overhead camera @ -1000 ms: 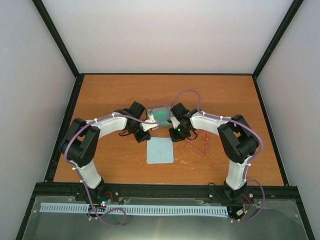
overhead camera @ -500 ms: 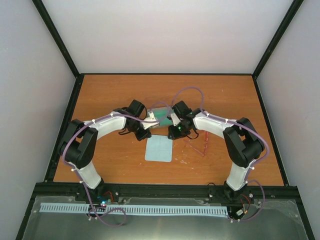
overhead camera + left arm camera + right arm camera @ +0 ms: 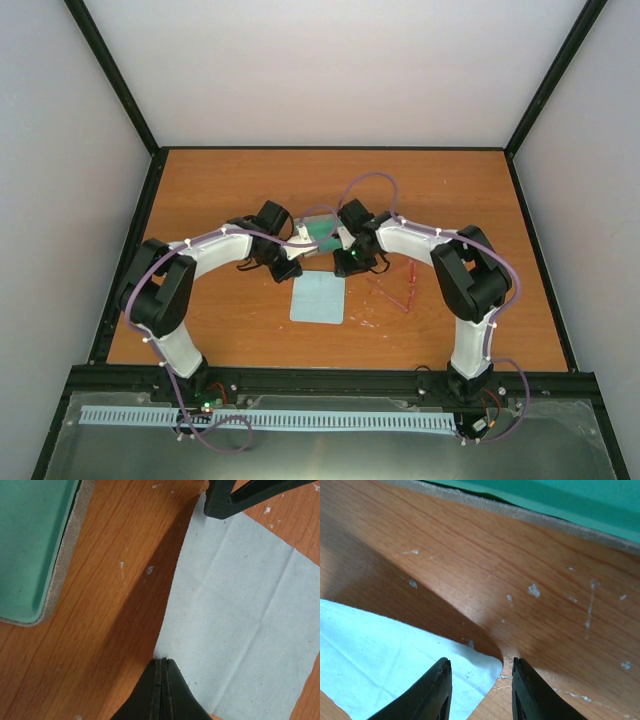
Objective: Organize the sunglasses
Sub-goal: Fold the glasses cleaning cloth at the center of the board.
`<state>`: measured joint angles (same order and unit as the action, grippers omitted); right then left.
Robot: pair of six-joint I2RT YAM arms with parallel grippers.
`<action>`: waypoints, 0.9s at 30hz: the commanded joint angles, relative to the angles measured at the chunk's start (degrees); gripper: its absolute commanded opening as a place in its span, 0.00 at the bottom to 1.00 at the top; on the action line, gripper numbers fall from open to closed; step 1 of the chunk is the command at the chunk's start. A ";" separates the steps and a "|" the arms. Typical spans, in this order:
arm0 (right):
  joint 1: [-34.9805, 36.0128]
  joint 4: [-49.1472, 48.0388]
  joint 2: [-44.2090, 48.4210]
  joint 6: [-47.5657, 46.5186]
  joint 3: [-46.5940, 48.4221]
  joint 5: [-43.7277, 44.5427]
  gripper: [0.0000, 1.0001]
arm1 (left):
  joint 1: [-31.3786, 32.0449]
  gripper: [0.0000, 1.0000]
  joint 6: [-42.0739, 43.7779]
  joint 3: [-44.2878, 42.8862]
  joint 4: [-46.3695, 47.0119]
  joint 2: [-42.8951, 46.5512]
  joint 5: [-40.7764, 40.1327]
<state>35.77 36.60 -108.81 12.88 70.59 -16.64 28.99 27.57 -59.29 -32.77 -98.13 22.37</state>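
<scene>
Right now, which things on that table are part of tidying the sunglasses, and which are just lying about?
Part of the job:
sunglasses
grey case, probably where they go
blue cloth, probably goes with them

Just there:
wooden table
pale flecks on it

Light blue cloth lies near teal-lined case.

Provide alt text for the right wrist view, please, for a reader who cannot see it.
The right end effector holds its two black fingers open, with the corner of a light blue cloth between them on a scratched wooden table. A grey case with teal lining runs along the top edge of the picture.
</scene>
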 commanded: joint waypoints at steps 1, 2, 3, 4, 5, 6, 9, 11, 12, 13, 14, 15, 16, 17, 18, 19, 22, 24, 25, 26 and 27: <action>0.53 1.11 -1.82 -0.69 1.83 0.67 0.33 | 0.54 0.01 0.66 -0.04 0.82 0.52 0.27; 0.53 1.15 -2.00 -0.90 1.80 0.28 0.34 | 0.54 0.01 0.68 -0.08 0.86 0.51 0.28; 0.53 1.19 -2.09 -1.08 1.79 -0.19 0.35 | 0.54 0.01 0.72 -0.13 0.87 0.48 0.35; 0.53 1.19 -2.11 -1.24 1.71 -0.49 0.36 | 0.55 0.01 0.71 -0.05 0.87 0.45 0.39; 0.64 1.19 -2.13 -1.33 1.57 -0.72 0.36 | 0.54 0.01 0.66 -0.04 0.87 0.40 0.39; 0.54 1.26 -2.15 -1.40 1.52 -0.85 0.36 | 0.54 0.01 0.66 -0.04 0.87 0.25 0.31; 0.64 1.79 -2.47 -1.52 1.40 -0.47 0.35 | 0.54 0.01 0.70 -0.04 0.97 -0.04 0.30; 0.62 1.74 -2.55 -1.71 1.33 -0.25 0.34 | 0.54 0.01 0.64 -0.12 1.07 -0.17 0.32; 0.62 1.72 -2.73 -1.72 1.31 -0.24 0.32 | 0.54 0.01 0.62 -0.20 1.13 -0.18 0.36; 0.62 1.53 -2.91 -1.71 1.31 -0.42 0.32 | 0.54 0.01 0.64 -0.29 1.13 -0.26 0.37; 0.62 1.47 -3.15 -1.72 1.20 -0.55 0.31 | 0.54 0.01 0.64 -0.42 1.16 -0.37 0.30; 0.68 1.48 -3.42 -1.70 1.22 -0.58 0.30 | 0.54 0.01 0.59 -0.54 1.04 -0.52 0.18; 0.77 1.46 -3.65 -1.72 1.22 -0.58 0.30 | 0.54 0.01 0.68 -0.56 1.03 -0.55 0.15; 0.91 1.46 -3.76 -1.68 1.10 -0.58 0.29 | 0.49 0.01 0.67 -0.57 1.12 -0.52 0.09; 1.10 1.46 -3.91 -1.72 1.08 -0.44 0.28 | 0.53 0.01 0.67 -0.57 1.11 -0.53 0.10; 1.33 1.52 -4.01 -1.78 1.19 -0.30 0.27 | 0.54 0.01 0.65 -0.57 1.13 -0.49 0.06; 1.95 1.87 -4.45 -1.81 1.13 0.40 0.26 | 0.54 0.01 0.63 -0.36 1.21 -0.54 0.12; 2.55 2.18 -4.67 -1.73 0.96 0.99 0.25 | 0.54 0.01 0.62 -0.17 1.39 -0.43 0.09; 2.81 2.27 -4.70 -1.68 0.96 1.38 0.24 | 0.54 0.01 0.57 -0.13 1.44 -0.40 0.05; 3.01 2.37 -4.84 -1.65 0.95 1.77 0.23 | 0.54 0.01 0.55 -0.06 1.55 -0.50 0.00; 3.21 2.48 -4.90 -1.57 0.89 1.99 0.22 | 0.54 0.01 0.62 -0.04 1.56 -0.54 -0.02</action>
<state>37.34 37.45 -111.18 11.53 71.90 -16.78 28.99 27.59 -59.29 -32.42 -98.15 22.28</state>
